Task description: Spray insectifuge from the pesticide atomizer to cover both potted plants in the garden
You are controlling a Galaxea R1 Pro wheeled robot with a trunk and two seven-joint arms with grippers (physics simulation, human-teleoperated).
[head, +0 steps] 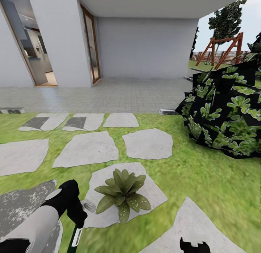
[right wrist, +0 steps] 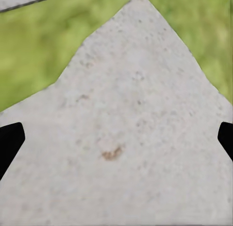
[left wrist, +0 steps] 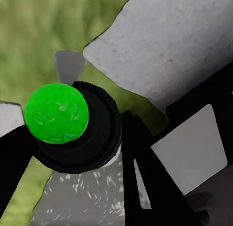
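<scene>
My left gripper (head: 77, 234) is at the lower left, shut on the pesticide atomizer (left wrist: 63, 120), a small black bottle with a round bright green top held between the two black fingers (left wrist: 145, 167). One potted plant (head: 123, 193), a rosette of pointed speckled green leaves, stands on a stepping stone (head: 152, 195) just right of that gripper; its pot is hidden under the leaves. My right gripper (head: 194, 245) is at the bottom edge, open, above another pale stepping stone (right wrist: 126, 129) with nothing between its fingers.
A large dark broad-leaved shrub (head: 228, 111) fills the right side. Grey stepping stones (head: 87, 148) cross the lawn toward a tiled patio (head: 108, 95) and the white house. A small grey piece sticks out at my left gripper, beside the plant. A wooden swing frame (head: 224, 46) stands far right.
</scene>
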